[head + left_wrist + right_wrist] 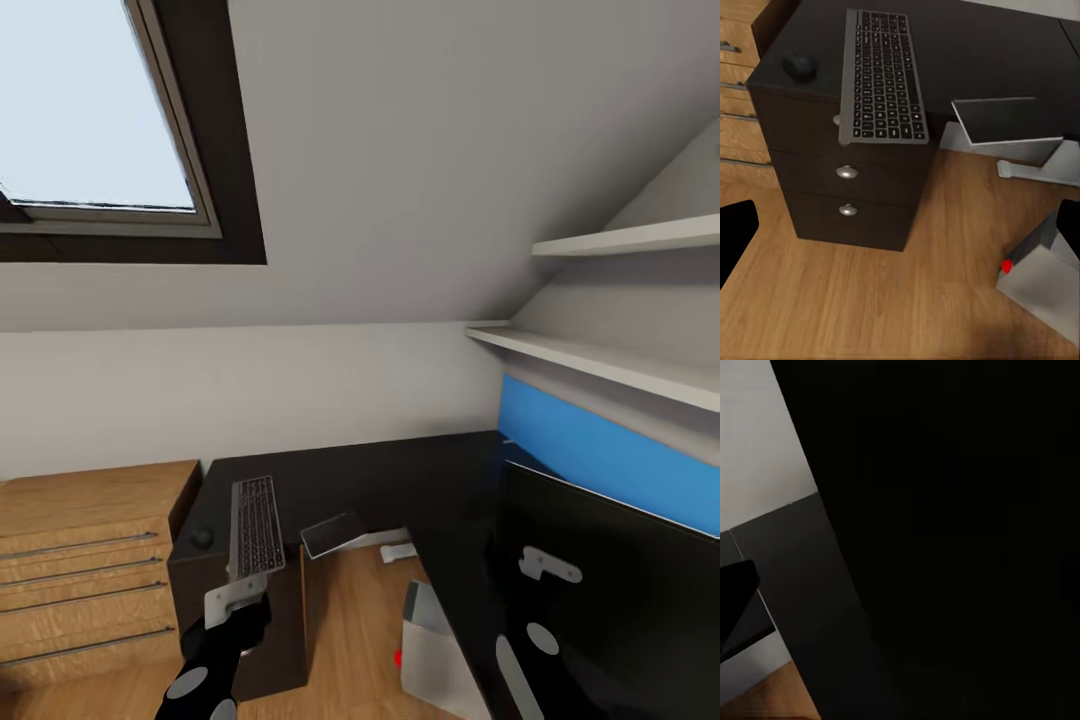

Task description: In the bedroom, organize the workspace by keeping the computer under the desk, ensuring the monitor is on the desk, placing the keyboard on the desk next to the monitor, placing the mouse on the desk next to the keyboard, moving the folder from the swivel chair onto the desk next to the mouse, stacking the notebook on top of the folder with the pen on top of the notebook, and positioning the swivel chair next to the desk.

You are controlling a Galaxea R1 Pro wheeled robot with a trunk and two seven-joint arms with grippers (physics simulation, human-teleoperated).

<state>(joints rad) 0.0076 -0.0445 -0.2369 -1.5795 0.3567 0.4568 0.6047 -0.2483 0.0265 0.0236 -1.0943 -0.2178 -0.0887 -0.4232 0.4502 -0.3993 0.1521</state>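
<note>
On the black desk (400,480) under the sloped wall, the keyboard (255,527) lies lengthwise with the mouse (203,537) just beside it, left gripper (236,594) open in the air short of the keyboard, monitor (610,600) at right, computer (440,650) on the floor below; right gripper's state can't be told.
</note>
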